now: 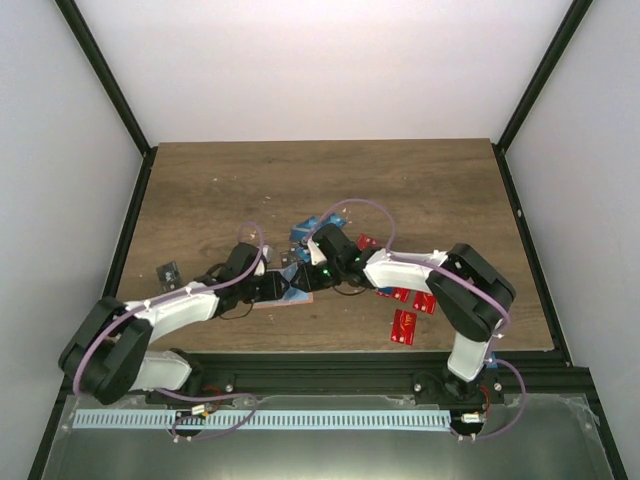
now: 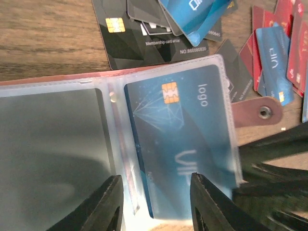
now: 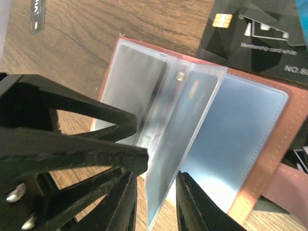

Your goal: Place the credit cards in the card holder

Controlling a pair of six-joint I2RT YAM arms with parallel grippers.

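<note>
The card holder point(image 1: 283, 301) is lying open at mid-table, with loose credit cards point(image 1: 405, 325) at its 12 and 4 o'clock. Its clear sleeve point(image 3: 178, 144), bearing a blue VIP card point(image 2: 178, 144), is being pinched by the right gripper point(image 3: 157, 182). The left gripper point(image 2: 156, 182) is standing spread. The card is best being seated fully before release.

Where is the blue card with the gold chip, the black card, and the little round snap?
blue card point(image 2: 183, 144): left wrist view, middle of its face.
black card point(image 2: 126, 46): left wrist view, just below its chip.
snap point(image 2: 263, 113): left wrist view, centre of the stud.
</note>
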